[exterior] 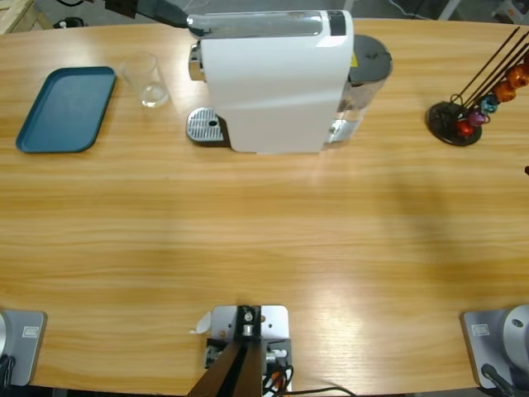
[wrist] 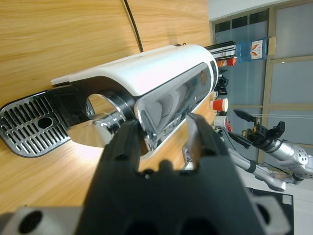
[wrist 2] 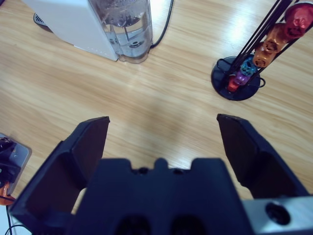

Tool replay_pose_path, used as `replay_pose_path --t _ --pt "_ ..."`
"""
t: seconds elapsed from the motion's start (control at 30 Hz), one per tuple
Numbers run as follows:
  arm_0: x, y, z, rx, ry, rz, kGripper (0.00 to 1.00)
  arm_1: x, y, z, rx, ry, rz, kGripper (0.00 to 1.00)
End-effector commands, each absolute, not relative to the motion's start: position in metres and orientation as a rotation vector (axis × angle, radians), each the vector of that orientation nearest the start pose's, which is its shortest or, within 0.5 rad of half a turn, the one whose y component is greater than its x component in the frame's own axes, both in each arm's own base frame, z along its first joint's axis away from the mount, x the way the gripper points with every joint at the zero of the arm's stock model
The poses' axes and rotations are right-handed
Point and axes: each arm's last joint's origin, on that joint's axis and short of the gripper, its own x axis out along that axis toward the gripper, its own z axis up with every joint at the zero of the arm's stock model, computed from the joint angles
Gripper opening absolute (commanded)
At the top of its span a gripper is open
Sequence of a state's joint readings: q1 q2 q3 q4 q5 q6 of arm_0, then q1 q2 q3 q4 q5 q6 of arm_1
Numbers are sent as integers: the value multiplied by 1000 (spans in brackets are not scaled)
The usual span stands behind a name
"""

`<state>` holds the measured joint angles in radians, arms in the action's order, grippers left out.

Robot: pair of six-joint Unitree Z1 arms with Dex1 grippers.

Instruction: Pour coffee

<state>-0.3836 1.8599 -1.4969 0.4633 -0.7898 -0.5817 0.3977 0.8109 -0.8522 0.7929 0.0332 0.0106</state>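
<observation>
Early stage, judging by layout: glass (exterior: pixel 147 80) empty at upper left of the high view, beside the blue tray (exterior: pixel 66 108), not yet under the spout. Coffee machine (exterior: pixel 273 78) at top centre, drip grate (exterior: pixel 205 126) bare. Left gripper (wrist: pixel 164 134) close over the machine's chrome lever (wrist: pixel 168 105), jaws narrow, gripping the lever's end. Right gripper (wrist 2: pixel 164 129) above bare bench (wrist 2: pixel 146 103), jaws wide, capsule rack (wrist 2: pixel 244 73) at upper right. Next, probably: fetching a capsule or setting the glass on the grate.
</observation>
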Motion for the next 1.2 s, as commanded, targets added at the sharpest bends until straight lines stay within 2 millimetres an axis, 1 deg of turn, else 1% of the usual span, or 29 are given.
replay_pose_path --t 0.03,0.4,0.5,0.6,0.77,1.03,1.2 --pt "359 -193 313 -642 1221 -845 0 53 24 333 -151 774 402 1000" --pt "347 -194 316 -622 1217 -830 0 53 24 333 -150 770 402 1000" --pt "344 -195 326 -615 1181 -854 0 52 24 333 -150 769 403 1000" --pt "339 -204 339 -600 1115 -944 0 52 24 333 -150 769 403 1000" --pt "335 -209 344 -602 1100 -990 0 51 23 333 -149 765 403 1000" --pt "330 -208 356 -606 1071 -1040 0 51 23 333 -148 763 403 1000" --pt "329 -212 372 -609 1041 -1081 0 51 23 333 -149 764 403 1000"
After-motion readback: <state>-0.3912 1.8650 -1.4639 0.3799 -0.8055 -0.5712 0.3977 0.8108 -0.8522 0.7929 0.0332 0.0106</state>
